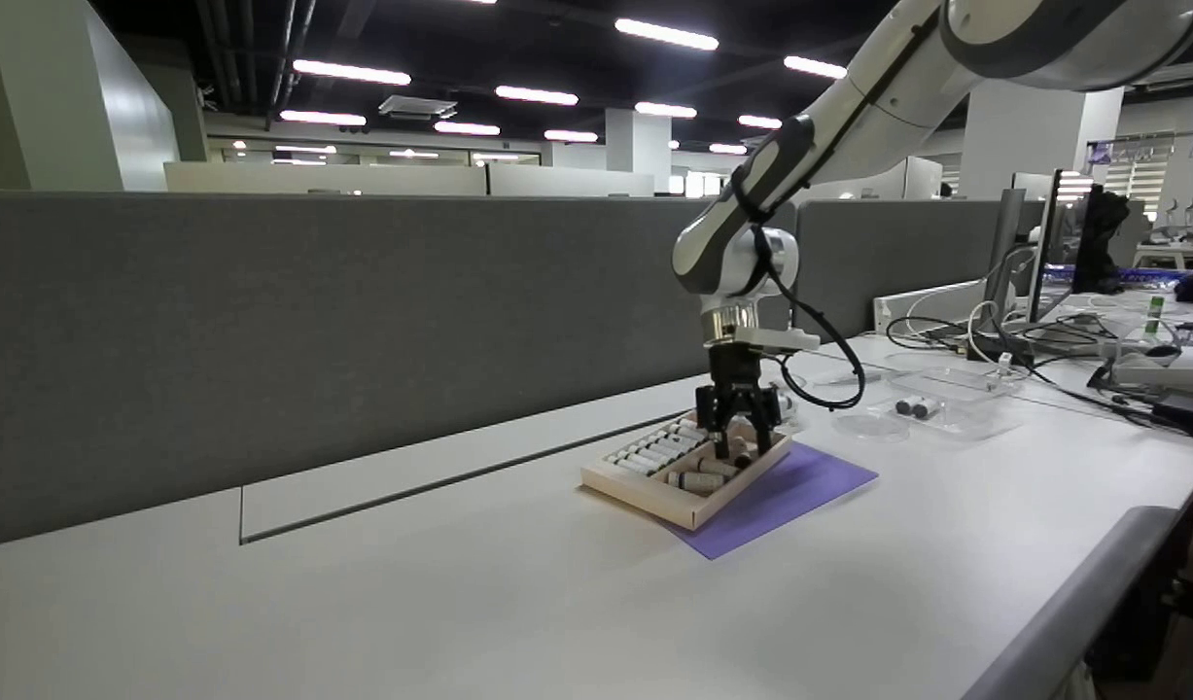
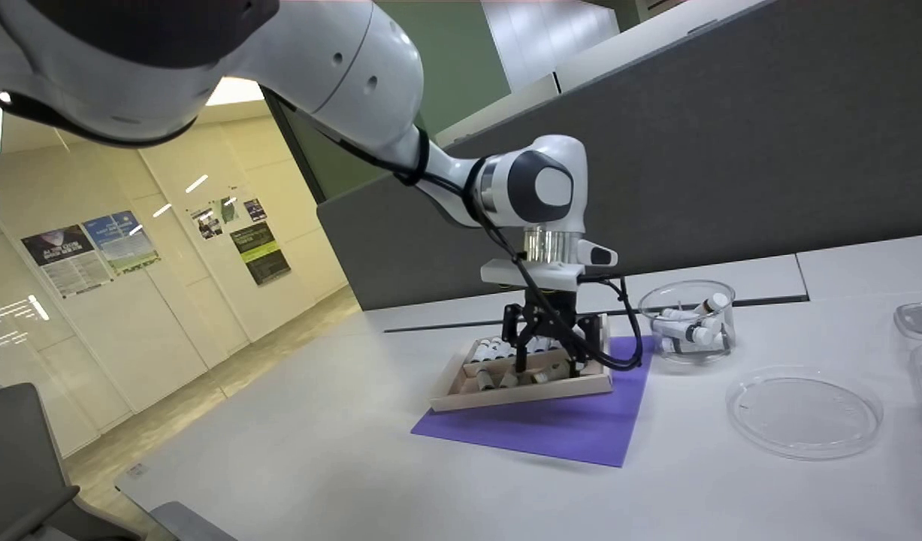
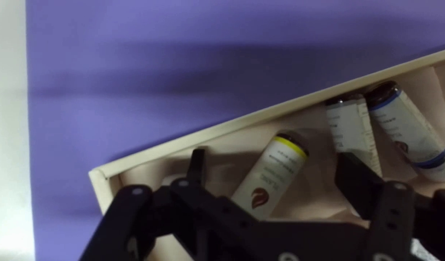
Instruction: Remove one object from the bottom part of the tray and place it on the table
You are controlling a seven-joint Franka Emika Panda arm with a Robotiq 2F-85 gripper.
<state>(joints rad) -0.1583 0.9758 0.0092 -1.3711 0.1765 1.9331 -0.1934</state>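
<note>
The light tan tray point(image 1: 645, 495) sits partly on a purple sheet on the white table point(image 1: 440, 603); it also shows in an exterior view point(image 2: 521, 394). One part holds a row of white vials point(image 1: 649, 454); the other holds several loose vials lying down point(image 1: 696, 481). My gripper point(image 1: 742, 444) points down into this part with its fingers apart. In the wrist view its fingers point(image 3: 273, 159) stand on both sides of a slanted vial with a yellow band point(image 3: 267, 177), apart from it. Right of it lie a white-labelled vial point(image 3: 349, 125) and a blue-banded vial point(image 3: 407, 125), close to the right finger.
The purple sheet point(image 2: 536, 439) lies under the tray. A clear beaker with vials point(image 2: 690, 334) and a clear round dish point(image 2: 805, 413) stand beside it. A grey partition point(image 1: 363, 331) runs behind the table. A black cable point(image 2: 536, 293) loops beside the gripper.
</note>
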